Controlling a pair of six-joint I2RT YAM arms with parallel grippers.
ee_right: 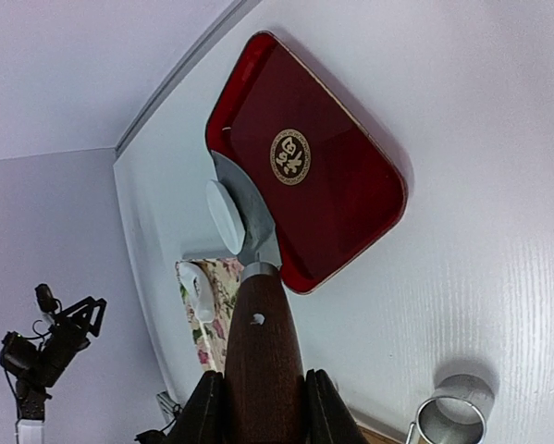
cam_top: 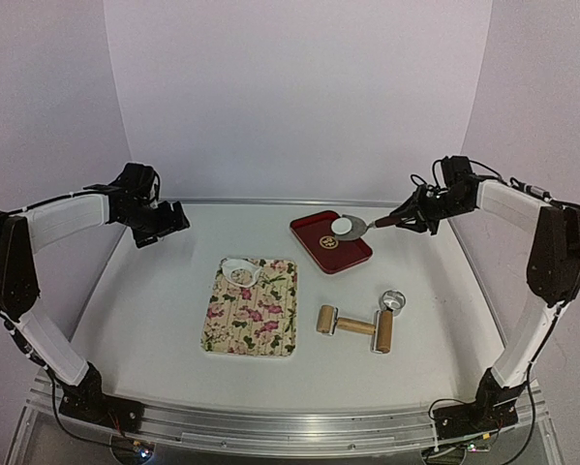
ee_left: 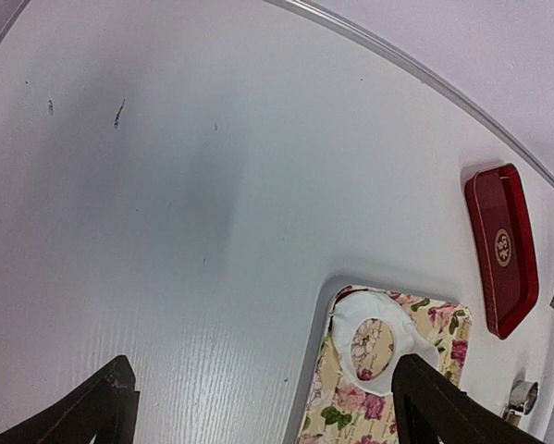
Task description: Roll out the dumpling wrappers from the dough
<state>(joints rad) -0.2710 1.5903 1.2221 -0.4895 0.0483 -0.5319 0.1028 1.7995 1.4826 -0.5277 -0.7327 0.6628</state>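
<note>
So at that moment the left gripper (cam_top: 164, 225) was out over the far left part of the table (cam_top: 154, 310), jaws spread wide and carrying nothing. Its wrist view showed bare tabletop and part of the floral mat between the two fingers (ee_left: 110, 412).

A bit to the right, nearer the middle, lay the floral mat (cam_top: 253, 308). On its far left corner sat a dough scrap (cam_top: 252, 276), a thin white piece with a round hole cut through it, so the flower print showed inside.

Next over, further back, was the red tray (cam_top: 352, 260) with a gold emblem in the middle. The dumpling wrapper (cam_top: 347, 228) was a small white disc, and it wasn't on the mat at all. It rode on the metal blade of a spatula (ee_right: 258, 342), up over the tray's far side. I couldn't tell whether the blade touched the tray.

Near side, right of the mat, lay a wooden rolling pin (cam_top: 352, 326), and the ring cutter (cam_top: 394, 301) stood just beside its right end.

Far right, the right gripper (cam_top: 406, 219) was clamped on the spatula's brown wooden handle.
</note>
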